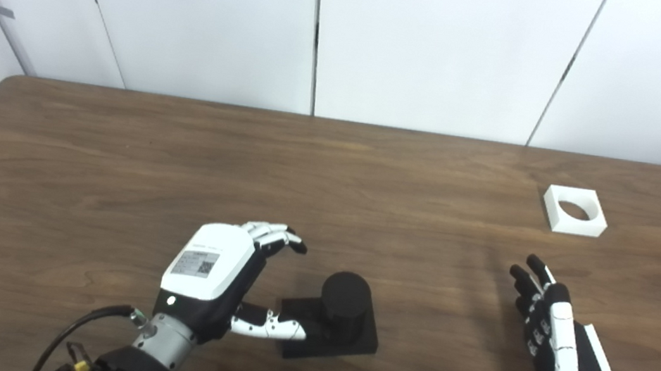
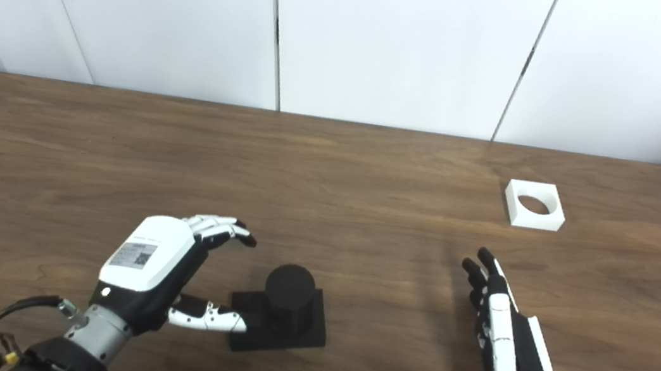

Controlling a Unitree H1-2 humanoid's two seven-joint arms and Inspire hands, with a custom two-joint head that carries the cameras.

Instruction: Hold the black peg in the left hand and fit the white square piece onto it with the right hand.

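Note:
The black peg [image 1: 345,298], a round post on a flat square base [image 1: 363,341], stands on the table near the front centre. My left hand [image 1: 217,273] is open just left of it, fingers curled above the table and thumb reaching over the base's left edge; it holds nothing. The white square piece [image 1: 575,210], with a round hole through it, lies flat at the right rear. My right hand [image 1: 554,333] is open, fingers stretched out and pointing toward the white piece, well short of it.
The brown wooden table [image 1: 180,159] ends at a white panelled wall at the back. A black cable [image 1: 76,324] loops from my left wrist at the bottom left.

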